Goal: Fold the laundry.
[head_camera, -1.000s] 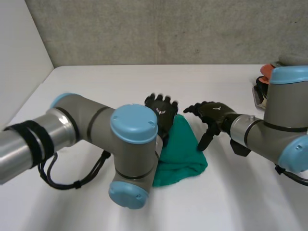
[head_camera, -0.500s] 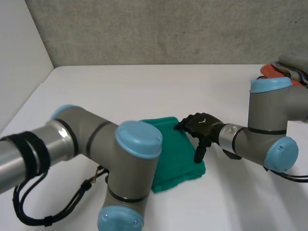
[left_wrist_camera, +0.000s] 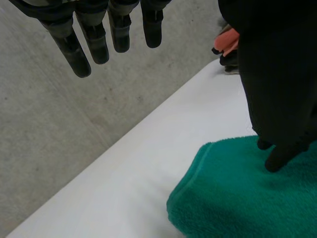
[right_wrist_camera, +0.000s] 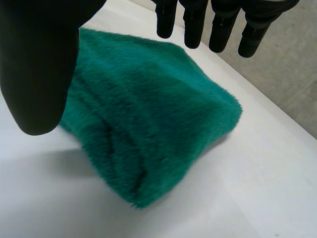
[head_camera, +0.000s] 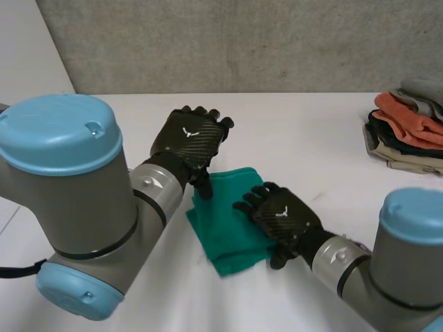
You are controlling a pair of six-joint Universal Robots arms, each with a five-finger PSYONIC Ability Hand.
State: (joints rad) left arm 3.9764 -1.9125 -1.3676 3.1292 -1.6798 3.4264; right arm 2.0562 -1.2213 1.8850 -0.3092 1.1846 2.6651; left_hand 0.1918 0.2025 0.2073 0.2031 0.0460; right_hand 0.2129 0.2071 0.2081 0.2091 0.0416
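Setting: white table (head_camera: 311, 138) against a rough grey concrete wall (head_camera: 242, 41).

Left arm: the grey left arm with a light-blue cap (head_camera: 62, 180) takes up the near left and reaches toward the middle of the table.

Left hand: the black left hand (head_camera: 188, 138) is raised over the far left corner of the cloth. In its wrist view the fingers (left_wrist_camera: 96, 42) are straight and apart and hold nothing. The thumb (left_wrist_camera: 277, 89) points down, its tip in the air well above the cloth, not touching it.

Cloth: the folded green terry towel (head_camera: 223, 221) lies flat near the middle of the table, between the two hands. Its folded layers show along the near edge.

Right hand: the black right hand (head_camera: 284, 218) is spread palm down over the towel's right edge. Its fingers (right_wrist_camera: 193, 27) are extended and its thumb (right_wrist_camera: 39, 64) stands off to the side, so nothing is grasped.

Right arm: the grey right arm (head_camera: 408, 270) comes in from the near right.

Clothes pile: a stack of folded garments in orange, grey, dark and beige (head_camera: 408, 121) sits at the far right, well apart from the towel.
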